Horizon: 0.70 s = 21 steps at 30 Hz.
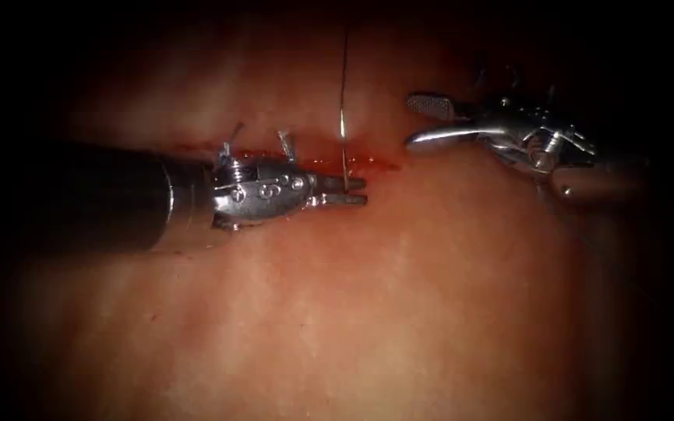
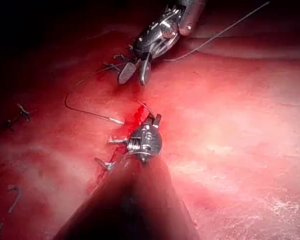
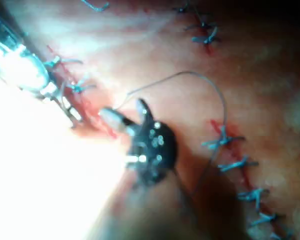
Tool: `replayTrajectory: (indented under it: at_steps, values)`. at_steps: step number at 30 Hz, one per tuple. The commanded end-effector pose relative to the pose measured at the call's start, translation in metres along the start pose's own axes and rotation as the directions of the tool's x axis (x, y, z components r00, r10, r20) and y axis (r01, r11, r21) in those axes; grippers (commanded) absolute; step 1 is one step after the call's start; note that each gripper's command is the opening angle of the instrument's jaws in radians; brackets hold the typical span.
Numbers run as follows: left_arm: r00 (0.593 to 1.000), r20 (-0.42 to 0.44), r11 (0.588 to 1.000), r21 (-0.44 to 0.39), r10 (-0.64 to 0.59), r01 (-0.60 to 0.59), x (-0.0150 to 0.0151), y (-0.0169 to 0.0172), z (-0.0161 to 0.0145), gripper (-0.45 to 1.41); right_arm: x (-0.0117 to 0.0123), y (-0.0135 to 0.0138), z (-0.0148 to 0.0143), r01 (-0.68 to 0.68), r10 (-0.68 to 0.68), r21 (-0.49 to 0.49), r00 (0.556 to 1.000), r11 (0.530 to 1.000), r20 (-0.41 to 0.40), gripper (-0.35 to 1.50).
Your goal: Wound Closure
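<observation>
"Where was the needle just then?"

"Couldn't pick it out for sure. A thin strand (image 1: 344, 117) ran straight up the endoscope pic from the tip of the left tool (image 1: 348, 192). Needle or thread, I couldn't say. Its long axis went up-and-down, i.e. across the cut (image 1: 329, 160), which ran side to side."

"Did the left tool have hold of it?"

"Couldn't tell. The strand's lower end met the tool's tip right at the cut, by the red fluid (image 1: 375, 165). Whether it was pinched there or just passing behind, the pics didn't settle."

"And the right tool?"

"The right tool (image 1: 430, 121) sat off to the right, well apart from the strand, with both jaws spread wide and nothing between them. So the left arm was the nearer one by far. From the right tool, the strand lay to the left."

"Anything from the wrist cams?"

"The left wrist view had a curved wire (image 2: 70, 107) lying on the tissue (image 2: 230, 150), its pale end just beside the cut. Prob. the same strand. The right wrist view showed a loop of thread (image 3: 190, 73) arcing over the tissue near the right tool's open jaws, not held."

"Any stitches in?"

"Yes. Short cut ends (image 1: 284, 144) stood up along the cut just behind the left tool's wrist, and more blue stitches (image 3: 235, 165) showed in the right wrist view."
</observation>
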Motion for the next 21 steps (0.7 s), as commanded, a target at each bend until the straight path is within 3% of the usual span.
replayTrajectory:
  at_steps: [1, 3, 7, 15, 17, 21]
  values:
    - [1.000, -0.002, 0.999, -0.012, -0.031, 0.031, 0.0002, -0.0002, 0.0004, -0.45, 0.0001, 0.0003, 0.0006, 0.002, -0.002, 0.001, 1.000, 1.000, -0.002, 0.96]
    - [0.997, -0.008, 0.996, -0.045, -0.081, 0.080, 0.0008, 0.0003, 0.0003, -0.45, 0.0001, 0.0001, 0.0006, 0.002, -0.002, 0.003, 1.000, 1.000, -0.001, 0.94]
    - [0.976, -0.076, 0.961, -0.204, -0.205, 0.186, 0.0025, 0.0025, 0.0003, -0.45, -0.0001, -0.0006, 0.0005, 0.008, -0.008, 0.024, 1.000, 1.000, 0.003, 0.94]
    - [0.965, -0.070, 0.901, -0.381, -0.254, 0.209, 0.0057, 0.0073, 0.0003, -0.45, -0.0002, -0.0015, 0.0006, -0.004, 0.004, 0.044, 1.000, 0.999, 0.006, 0.93]
    - [0.964, -0.073, 0.904, -0.372, -0.255, 0.211, 0.0068, 0.0076, -0.0001, -0.45, -0.0002, -0.0018, 0.0006, -0.021, 0.021, 0.049, 1.000, 0.999, 0.008, 0.93]
    - [0.979, -0.116, 0.952, -0.279, -0.165, 0.127, 0.0081, 0.0067, -0.0013, -0.45, -0.0003, -0.0027, 0.0003, -0.080, 0.079, 0.061, 0.997, 0.995, 0.013, 0.91]
